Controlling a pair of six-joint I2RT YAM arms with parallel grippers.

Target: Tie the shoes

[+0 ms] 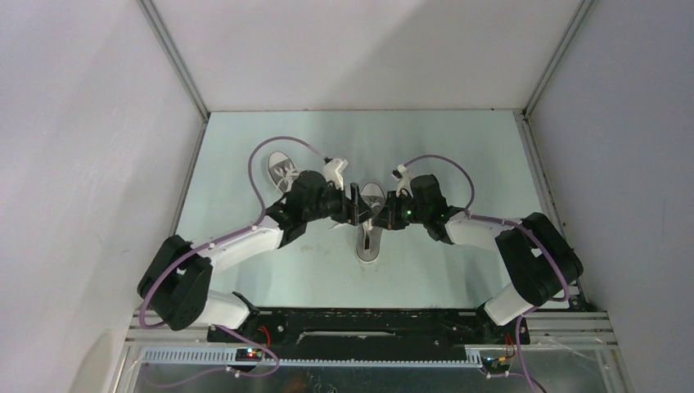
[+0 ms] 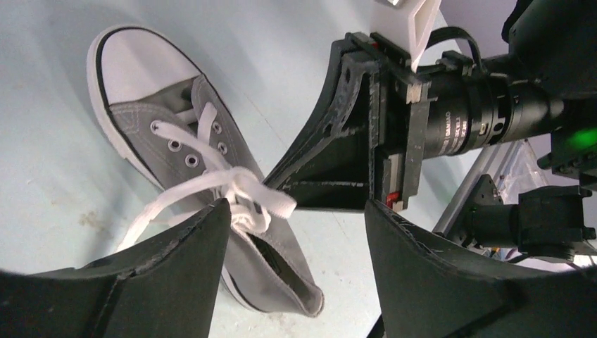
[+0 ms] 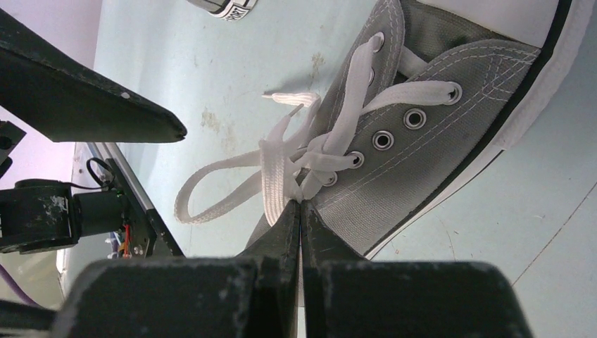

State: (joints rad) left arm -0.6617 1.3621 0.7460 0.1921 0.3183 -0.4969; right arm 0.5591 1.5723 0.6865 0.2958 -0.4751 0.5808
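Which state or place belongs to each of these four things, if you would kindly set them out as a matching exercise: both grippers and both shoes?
Things:
1. left gripper
2. right gripper
3. centre shoe
4. far shoe

States or places:
A. lies alone, far left on the table
B. jaws apart
C. pinched shut on a white lace
D. lies between the two grippers

Pairs: 1-B, 2-C, 3-D, 4-A.
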